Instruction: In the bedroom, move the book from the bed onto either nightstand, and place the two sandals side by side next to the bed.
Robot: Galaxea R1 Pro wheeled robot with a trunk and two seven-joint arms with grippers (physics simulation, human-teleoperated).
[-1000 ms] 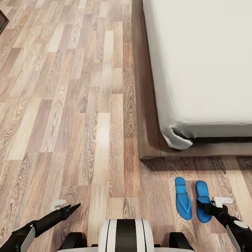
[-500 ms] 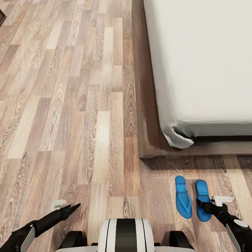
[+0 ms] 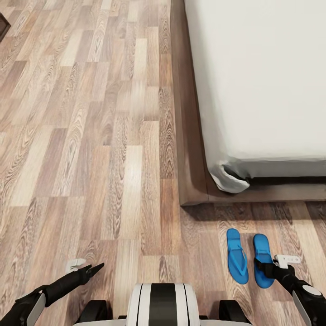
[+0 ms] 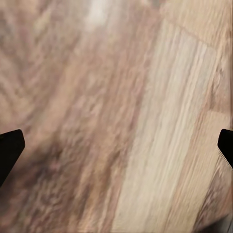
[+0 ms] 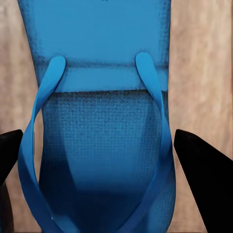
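Almost nothing has moved since a second ago: our view has wobbled a touch, while both sandals and both arms keep their places. The two sandals sit side by side on the wood-plank floor (image 3: 113, 181), just off the foot corner of the bed (image 3: 192, 136): the left sandal (image 3: 237, 256) lies free, and the right sandal (image 3: 262, 258) has our right gripper (image 3: 270, 267) at its strap, toward the toe end. In the right wrist view that sandal (image 5: 99, 121) lies between the two dark fingertips (image 5: 196, 165), which stand wide apart at either side of the sole and clamp it. Our left gripper (image 3: 86, 269) hovers over bare planks well away from the sandals; in its wrist view the tips (image 4: 9, 148) sit at opposite edges, so it is spread too.

We judge the sandal step to be all but finished, the pair lying parallel and near the bed frame. No book is in sight. The next move, as we see it, calls for letting go and lifting the right arm straight up so the fingers do not drag the strap, then turning to look for the book.

The frame's dark wooden edge and its corner lie just ahead of the sandals. Broad open floor stretches along the bed's side.
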